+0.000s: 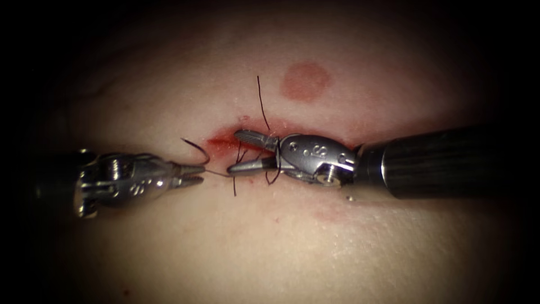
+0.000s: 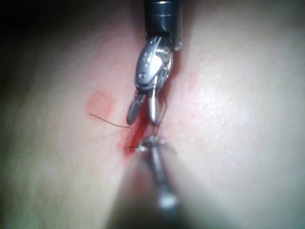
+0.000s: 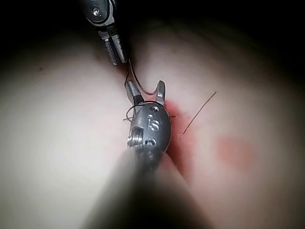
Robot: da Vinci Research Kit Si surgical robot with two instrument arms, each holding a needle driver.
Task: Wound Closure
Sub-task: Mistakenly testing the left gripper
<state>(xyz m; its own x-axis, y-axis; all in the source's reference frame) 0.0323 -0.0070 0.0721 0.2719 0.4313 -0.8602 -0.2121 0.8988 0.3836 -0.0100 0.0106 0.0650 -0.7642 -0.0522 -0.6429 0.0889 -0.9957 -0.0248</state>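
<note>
The left tool (image 1: 193, 175) comes in from the left edge of the endoscope frame with its jaws slightly open beside the needle (image 1: 198, 149). The jaw tips look to be near one end of the curve, though the view is poor. From there the dark needle arcs up and to the left, free of the tissue (image 1: 270, 247). A fine strand of thread (image 1: 216, 173) runs right from those jaw tips toward the other tool.

The right tool (image 1: 239, 151), reaching in from the right edge, stands with its jaws spread wide. One jaw lies over the cut (image 1: 225, 141) and the other just below it. Thread loops around its jaws and neck, but nothing sits gripped between them.

A loose thread end (image 1: 261, 104) rises from the cut toward the upper centre, and another short one hangs just below the lower jaw. Red fluid (image 1: 220, 145) stains the left end of the cut. A round reddish mark (image 1: 305, 80) sits on the tissue above and to the right.

In the right wrist view the needle (image 3: 143, 88) curves between the spread jaws of the right tool (image 3: 145, 93).
</note>
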